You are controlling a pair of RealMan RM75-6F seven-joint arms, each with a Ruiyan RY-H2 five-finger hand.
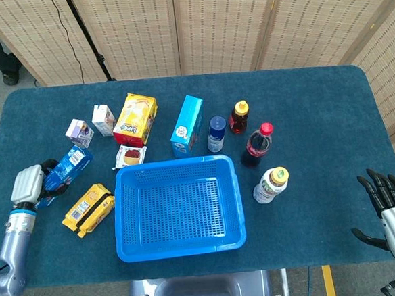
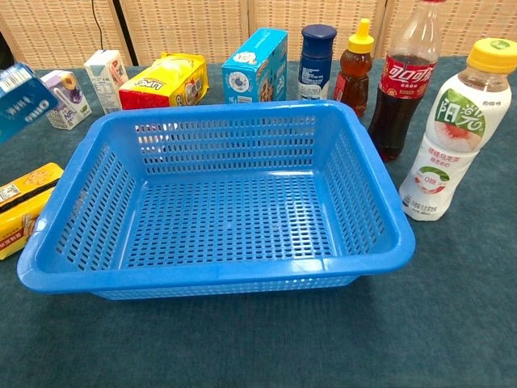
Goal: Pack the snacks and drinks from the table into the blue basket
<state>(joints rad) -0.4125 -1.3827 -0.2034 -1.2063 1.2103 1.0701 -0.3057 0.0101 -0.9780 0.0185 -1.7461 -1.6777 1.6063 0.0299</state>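
While the blue basket [image 1: 178,207] stands with nothing in it at the near centre of the surface [image 1: 317,112], the left hand [image 1: 26,185] grips one end of a blue cookie pack [image 1: 65,168] at the left edge. In the chest view the pack [image 2: 20,97] shows at the far left, tilted and clear of the surface.

The right hand [image 1: 390,209] sits at the near right corner of the head view, fingers spread apart and holding nothing. It is well apart from every item.

Items to the left of the basket:
- A yellow snack pack [image 1: 88,209] lies flat just beside the basket's left wall.
- A purple-and-white carton [image 1: 79,132] and a white carton [image 1: 103,119] stand near each other at the far left.
- A yellow bag [image 1: 135,119] lies behind the basket, next to the white carton.
- A small red-and-white packet [image 1: 130,155] lies just beyond the basket's far left corner.

Items behind and to the right of the basket:
- A light-blue box [image 1: 188,125] stands upright behind the far rim.
- A dark-blue can [image 1: 216,134] stands just beside the box.
- A squeeze bottle with a yellow cap [image 1: 239,116] stands to the right of the can.
- A cola bottle with a red cap [image 1: 257,145] stands near the basket's far right corner.
- A white bottle with a yellow cap [image 1: 270,185] stands just beside the basket's right wall.

All bottles are upright.
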